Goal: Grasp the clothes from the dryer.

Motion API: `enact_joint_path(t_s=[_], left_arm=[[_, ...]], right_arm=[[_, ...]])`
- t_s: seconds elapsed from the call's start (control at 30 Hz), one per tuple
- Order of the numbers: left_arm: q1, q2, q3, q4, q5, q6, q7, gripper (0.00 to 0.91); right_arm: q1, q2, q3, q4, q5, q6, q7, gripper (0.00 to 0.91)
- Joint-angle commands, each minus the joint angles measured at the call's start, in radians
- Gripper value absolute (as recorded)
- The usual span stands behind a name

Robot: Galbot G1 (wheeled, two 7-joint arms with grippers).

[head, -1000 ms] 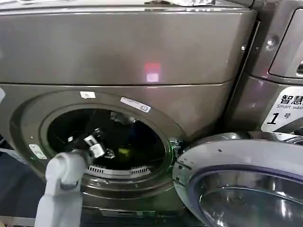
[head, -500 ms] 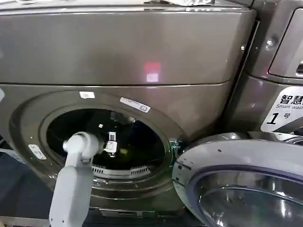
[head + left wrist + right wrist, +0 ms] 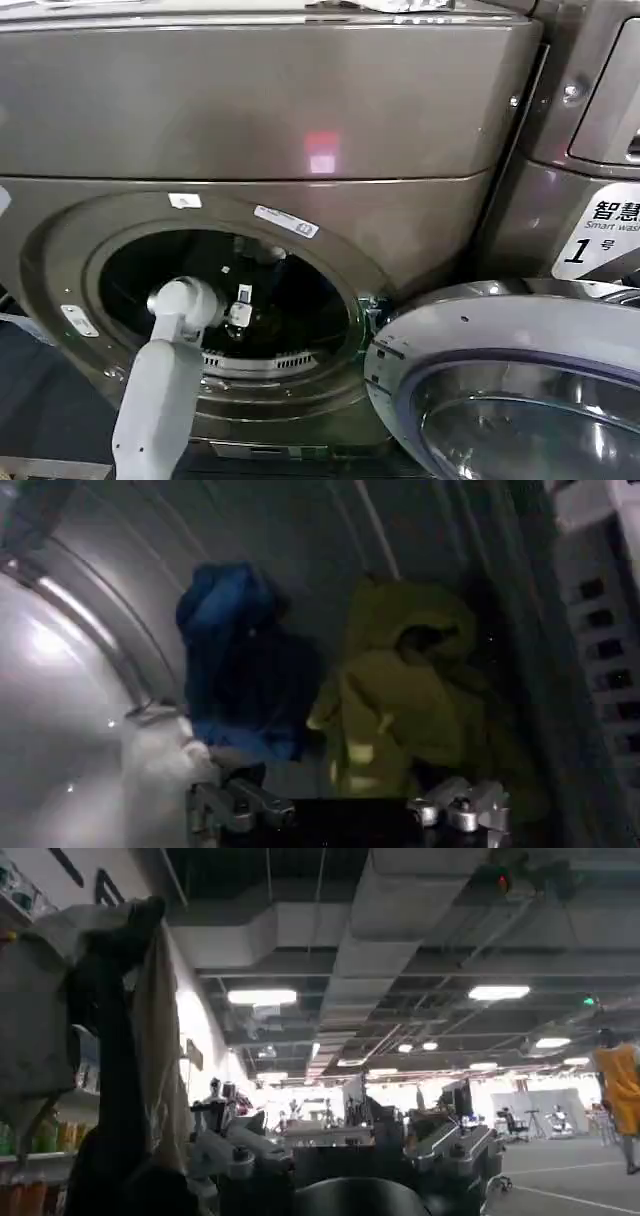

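Observation:
The dryer (image 3: 250, 110) is a bronze-grey front-loader with its round porthole open. My left arm reaches through the porthole, and the left gripper (image 3: 240, 308) is inside the dark drum. In the left wrist view the clothes lie on the drum floor: a navy blue piece (image 3: 237, 660) and, beside it, a yellow-green piece (image 3: 400, 695). The left gripper (image 3: 345, 812) is open just short of them, its fingers (image 3: 232, 806) spread wide with nothing between, facing mostly the yellow-green piece. The right gripper (image 3: 345, 1158) is open and empty, pointing up at a hall ceiling.
The dryer's door (image 3: 500, 385) hangs open at the lower right, its glass bowl facing me. A neighbouring machine with a white "1" sticker (image 3: 592, 235) stands to the right. The steel drum wall (image 3: 70, 700) curves close beside the blue piece.
My left arm has reached lower in the drum. The yellow-green spot seen earlier in the head view is now hidden behind the gripper.

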Motion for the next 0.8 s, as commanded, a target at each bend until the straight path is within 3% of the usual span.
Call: enact_joint_path(t_s=[0.03, 0.57, 0.67, 0.8], left_arm=[[0.002, -0.002, 0.009, 0.048, -0.066, 0.026, -0.01, 0.0], [0.008, -0.001, 0.015, -0.032, -0.2, 0.101, -0.063, 0.0], [0.0, -0.003, 0.009, -0.035, -0.266, 0.129, -0.191, 0.0], [0.006, -0.029, 0.011, -0.04, -0.392, 0.227, -0.61, 0.0]], right_arm=[[-0.001, 0.0, -0.003, 0.002, 0.0, 0.0, 0.0, 0.907], [0.0, -0.002, -0.014, 0.002, 0.002, -0.001, -0.014, 0.907], [-0.001, -0.002, -0.017, 0.008, 0.001, -0.006, -0.014, 0.907], [-0.001, 0.0, -0.017, 0.015, 0.001, -0.011, -0.015, 0.907]])
